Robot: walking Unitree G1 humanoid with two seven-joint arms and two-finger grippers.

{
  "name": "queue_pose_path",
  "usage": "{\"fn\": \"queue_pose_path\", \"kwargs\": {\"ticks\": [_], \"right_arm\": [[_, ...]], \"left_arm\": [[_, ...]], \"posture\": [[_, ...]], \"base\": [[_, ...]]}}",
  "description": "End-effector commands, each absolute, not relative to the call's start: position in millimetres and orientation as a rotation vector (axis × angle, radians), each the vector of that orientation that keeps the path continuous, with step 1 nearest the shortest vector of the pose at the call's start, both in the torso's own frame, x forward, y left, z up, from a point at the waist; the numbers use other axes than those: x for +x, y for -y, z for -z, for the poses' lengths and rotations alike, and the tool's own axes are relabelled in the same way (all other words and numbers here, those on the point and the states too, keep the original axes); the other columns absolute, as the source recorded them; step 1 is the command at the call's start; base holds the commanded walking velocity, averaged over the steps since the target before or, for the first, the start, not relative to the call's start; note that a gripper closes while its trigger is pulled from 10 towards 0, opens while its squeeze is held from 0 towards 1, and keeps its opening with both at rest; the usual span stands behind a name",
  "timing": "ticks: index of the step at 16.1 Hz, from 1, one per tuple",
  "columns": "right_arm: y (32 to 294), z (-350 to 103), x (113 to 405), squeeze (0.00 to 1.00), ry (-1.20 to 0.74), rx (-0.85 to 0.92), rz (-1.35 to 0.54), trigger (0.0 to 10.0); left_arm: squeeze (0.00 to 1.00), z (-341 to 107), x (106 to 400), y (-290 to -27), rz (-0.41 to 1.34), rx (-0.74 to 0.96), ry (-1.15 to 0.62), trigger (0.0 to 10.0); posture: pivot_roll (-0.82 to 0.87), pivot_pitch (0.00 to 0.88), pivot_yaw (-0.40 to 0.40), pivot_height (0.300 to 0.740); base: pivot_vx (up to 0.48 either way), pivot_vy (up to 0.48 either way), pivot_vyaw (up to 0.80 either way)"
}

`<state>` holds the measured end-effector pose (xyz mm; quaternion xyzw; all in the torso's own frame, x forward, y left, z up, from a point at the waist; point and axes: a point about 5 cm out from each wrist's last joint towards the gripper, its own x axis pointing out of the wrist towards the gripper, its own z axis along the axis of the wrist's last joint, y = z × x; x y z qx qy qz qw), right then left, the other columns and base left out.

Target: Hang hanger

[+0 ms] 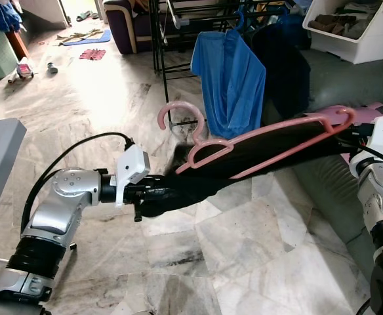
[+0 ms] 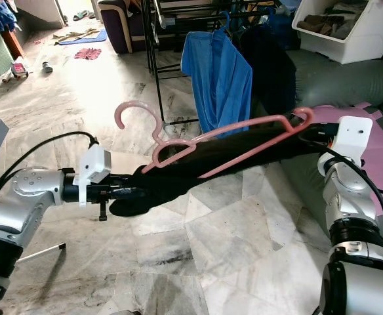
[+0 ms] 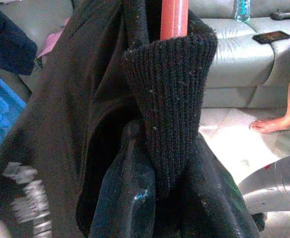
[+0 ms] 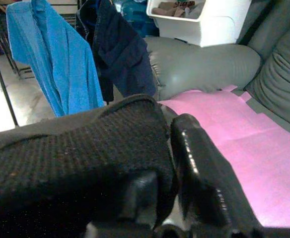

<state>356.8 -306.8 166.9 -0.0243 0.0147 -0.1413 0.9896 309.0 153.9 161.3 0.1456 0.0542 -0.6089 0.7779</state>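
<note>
Plainly, the pink plastic hanger [image 1: 263, 141] was held level above the marble floor [image 1: 244, 249], a black garment [image 2: 231, 161] with ribbed knit cuffs draped along it, short of the black drying rack [image 1: 172, 39] where a blue shirt [image 1: 231, 79] already hung. The left gripper [image 3: 155, 198] was closed on one ribbed cuff and the right gripper [image 4: 170, 193] was clamped on knit fabric at the far shoulder. A slip was judged likely: only cloth appeared to be pinched, so the hanger could slide out while being lifted, or its hook [image 1: 181, 118] could miss the rail and catch the blue shirt instead.
</note>
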Motion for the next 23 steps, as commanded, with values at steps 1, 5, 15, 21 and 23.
{"fn": "queue_pose_path", "kwargs": {"ticks": [1, 5, 15, 21, 23], "right_arm": [[319, -175, 352, 0.00, 0.007, -0.023, 0.334, 0.0], [313, -191, 354, 0.00, 0.140, 0.030, 0.278, 0.0], [291, -198, 361, 0.00, 0.218, 0.057, 0.194, 0.0], [285, -195, 361, 0.00, 0.212, 0.042, 0.175, 0.0], [282, -193, 362, 0.00, 0.205, 0.043, 0.169, 0.0]], "left_arm": [[0.00, -159, 311, -160, 1.303, 0.349, -0.147, 0.0], [0.00, -142, 323, -167, 1.202, 0.322, -0.227, 0.0], [0.00, -117, 323, -152, 1.205, 0.511, -0.239, 0.0], [0.00, -98, 338, -143, 0.948, 0.503, -0.267, 0.0], [0.00, -96, 346, -149, 0.801, 0.512, -0.287, 0.0]], "posture": [[-0.05, 0.058, 0.007, 0.740], [-0.05, 0.055, 0.010, 0.740], [-0.04, 0.050, 0.012, 0.740], [-0.05, 0.056, 0.017, 0.740], [-0.05, 0.056, 0.017, 0.740]], "base": [[0.000, 0.000, 0.00], [0.000, 0.000, 0.00], [0.000, 0.000, 0.00], [0.000, 0.000, 0.00], [0.000, 0.000, 0.00]]}}
